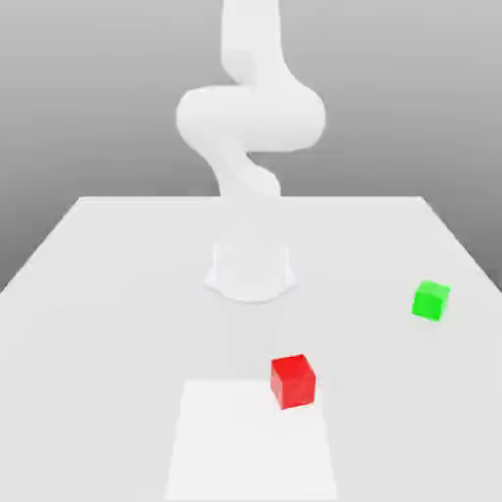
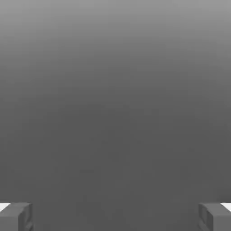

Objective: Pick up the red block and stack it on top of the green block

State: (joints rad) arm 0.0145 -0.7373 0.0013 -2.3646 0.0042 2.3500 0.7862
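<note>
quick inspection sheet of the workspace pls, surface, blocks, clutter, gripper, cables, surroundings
surface: pale table with a lighter square patch at its near edge in the exterior view
red block: red block sits flat on the table at the patch's corner, nothing on it
green block: green block sits flat on the table, apart from the red one, toward the exterior view's right and further back
clutter: nothing seen
gripper: gripper open, fingers wide apart, nothing between them
arm: white arm rises from its base behind the blocks
cables: nothing seen
surroundings: plain grey backdrop
</note>
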